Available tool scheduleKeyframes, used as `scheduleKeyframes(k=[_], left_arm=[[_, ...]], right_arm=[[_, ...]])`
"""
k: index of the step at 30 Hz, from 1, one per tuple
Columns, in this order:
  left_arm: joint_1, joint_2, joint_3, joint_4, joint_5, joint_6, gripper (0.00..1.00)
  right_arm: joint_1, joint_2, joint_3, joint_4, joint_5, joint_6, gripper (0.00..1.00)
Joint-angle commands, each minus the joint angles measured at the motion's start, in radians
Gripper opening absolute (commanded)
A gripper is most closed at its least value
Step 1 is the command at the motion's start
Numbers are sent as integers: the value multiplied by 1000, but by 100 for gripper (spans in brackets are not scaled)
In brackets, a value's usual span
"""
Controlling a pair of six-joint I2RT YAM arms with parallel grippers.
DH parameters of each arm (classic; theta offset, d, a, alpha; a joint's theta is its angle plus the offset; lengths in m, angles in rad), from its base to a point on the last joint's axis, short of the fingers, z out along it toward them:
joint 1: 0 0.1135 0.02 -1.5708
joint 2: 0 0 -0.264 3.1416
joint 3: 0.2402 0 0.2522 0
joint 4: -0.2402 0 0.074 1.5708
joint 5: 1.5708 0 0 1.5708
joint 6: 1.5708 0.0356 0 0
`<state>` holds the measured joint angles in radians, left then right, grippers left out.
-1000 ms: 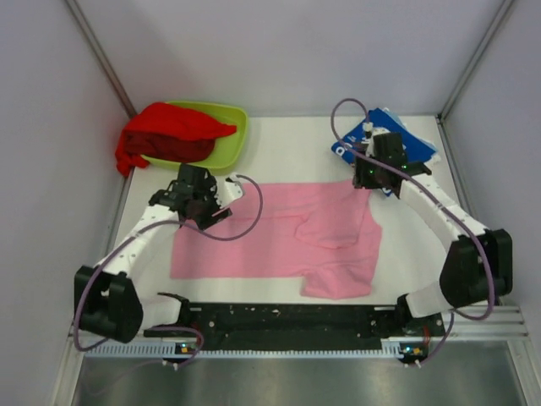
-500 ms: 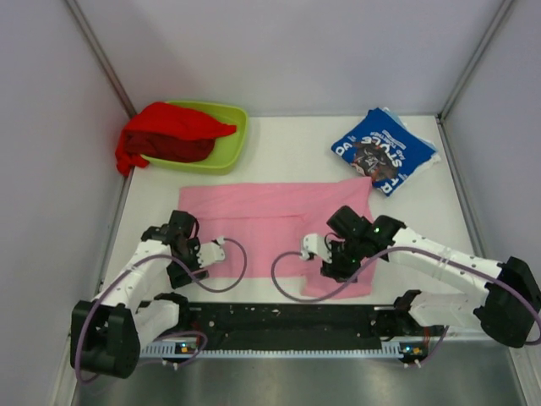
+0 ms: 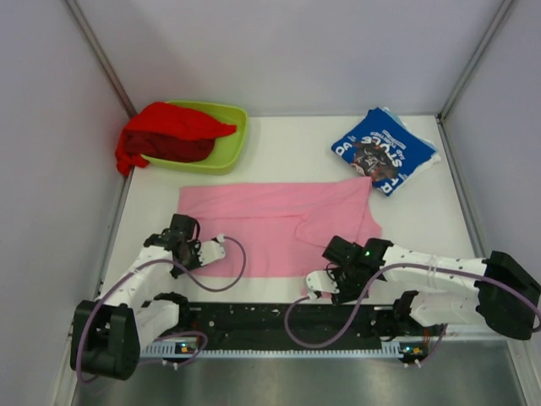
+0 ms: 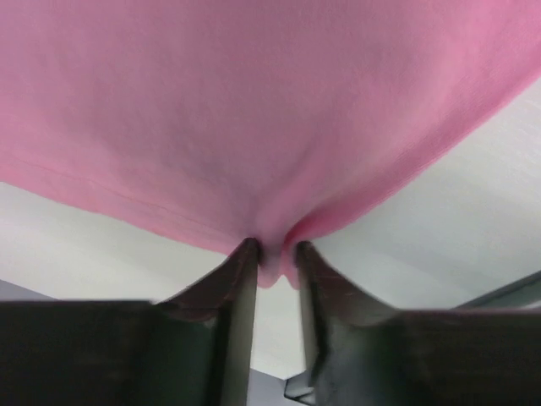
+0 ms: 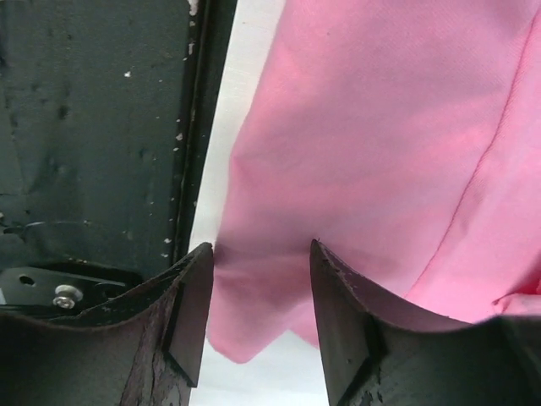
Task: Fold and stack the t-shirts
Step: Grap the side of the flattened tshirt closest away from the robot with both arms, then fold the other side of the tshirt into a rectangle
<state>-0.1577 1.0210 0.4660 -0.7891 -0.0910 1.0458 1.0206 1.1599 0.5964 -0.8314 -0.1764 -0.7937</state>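
The light pink t-shirt (image 3: 270, 224) lies spread flat across the middle of the table. My left gripper (image 3: 186, 247) is at its near left corner, and the left wrist view shows that gripper (image 4: 275, 247) shut on a small pinched fold of the pink hem (image 4: 275, 269). My right gripper (image 3: 334, 277) is at the shirt's near right corner. In the right wrist view it (image 5: 262, 249) stands open, its fingers astride the pink corner (image 5: 254, 313) without squeezing it. The blue t-shirt (image 3: 385, 152) lies folded at the back right. The red t-shirt (image 3: 169, 134) is bunched on the tray.
The lime-green tray (image 3: 232, 139) sits at the back left under the red shirt. A black rail (image 3: 287, 320) runs along the near edge, close beside the right gripper. White walls close in the left and right sides.
Both arms came from the back of the pink shirt down to its near corners. The left jaws closed onto the hem. The right gripper shifted nearer and its jaws stayed as open as before.
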Motion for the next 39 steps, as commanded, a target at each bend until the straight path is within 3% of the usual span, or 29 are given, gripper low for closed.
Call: scheduleKeyframes(k=[1, 2, 4, 5, 9, 15, 20, 28, 39], left_arm=[[3, -1, -13, 87, 51, -29, 16], [3, 1, -3, 85, 48, -38, 1], [4, -1, 26, 83, 22, -70, 0], [3, 1, 49, 74, 13, -81, 0], [4, 10, 137, 62, -18, -130, 0], [4, 56, 233, 119, -38, -145, 0], [4, 168, 328, 195, -47, -142, 0], [10, 350, 402, 264, -82, -155, 0], [58, 455, 438, 284, -75, -193, 0]], right_arm=[[27, 32, -6, 57, 35, -33, 36], [27, 38, -3, 54, 37, -29, 20], [29, 28, 11, 38, 49, -30, 3], [29, 15, 23, 29, 67, -32, 0], [-17, -106, 75, 17, 110, -39, 0], [-273, -215, 180, 112, 28, -122, 0], [-393, -80, 293, 156, 43, -214, 0], [-588, 115, 368, 311, -67, -278, 0], [-671, 342, 465, 325, -71, -299, 0]])
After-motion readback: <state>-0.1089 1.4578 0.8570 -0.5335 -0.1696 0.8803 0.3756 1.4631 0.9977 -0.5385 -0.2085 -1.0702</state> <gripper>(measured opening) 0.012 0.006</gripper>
